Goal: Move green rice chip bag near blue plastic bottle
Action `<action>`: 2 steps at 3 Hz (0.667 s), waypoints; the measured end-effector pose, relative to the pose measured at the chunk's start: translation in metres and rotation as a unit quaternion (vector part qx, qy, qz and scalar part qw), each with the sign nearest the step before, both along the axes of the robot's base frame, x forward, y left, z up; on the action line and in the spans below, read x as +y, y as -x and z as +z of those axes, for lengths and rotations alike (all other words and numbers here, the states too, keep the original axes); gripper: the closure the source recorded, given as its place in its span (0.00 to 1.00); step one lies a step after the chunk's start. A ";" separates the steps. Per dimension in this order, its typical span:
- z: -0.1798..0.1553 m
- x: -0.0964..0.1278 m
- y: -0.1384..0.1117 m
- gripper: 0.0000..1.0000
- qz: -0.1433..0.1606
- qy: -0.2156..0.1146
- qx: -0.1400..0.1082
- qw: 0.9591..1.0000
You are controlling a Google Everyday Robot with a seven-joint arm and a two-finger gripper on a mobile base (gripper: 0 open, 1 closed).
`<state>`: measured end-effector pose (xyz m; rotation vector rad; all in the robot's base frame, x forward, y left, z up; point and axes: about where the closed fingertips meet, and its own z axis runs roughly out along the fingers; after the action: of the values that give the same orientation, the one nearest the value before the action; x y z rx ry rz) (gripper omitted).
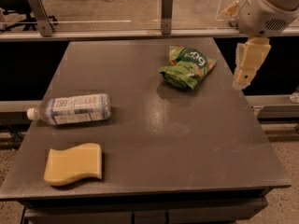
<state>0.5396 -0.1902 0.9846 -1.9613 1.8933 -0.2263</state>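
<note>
The green rice chip bag (pixel 188 67) lies wrinkled on the far right part of the grey table (pixel 154 125). The blue plastic bottle (pixel 72 109) lies on its side at the left edge, white cap pointing left. My gripper (pixel 246 66) hangs from the white arm at the upper right, above the table's right edge, a short way right of the bag and apart from it. It holds nothing that I can see.
A yellow wavy-edged sponge (pixel 74 164) lies at the front left, below the bottle. A metal rail with upright posts (pixel 167 11) runs behind the table. The table's right edge is just under the gripper.
</note>
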 end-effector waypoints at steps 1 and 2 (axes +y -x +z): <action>0.000 0.000 0.000 0.00 0.000 0.000 0.000 1.000; -0.002 0.000 0.001 0.00 0.004 0.026 0.003 1.000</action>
<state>0.5387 -0.1903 0.9828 -2.0043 1.9009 -0.2710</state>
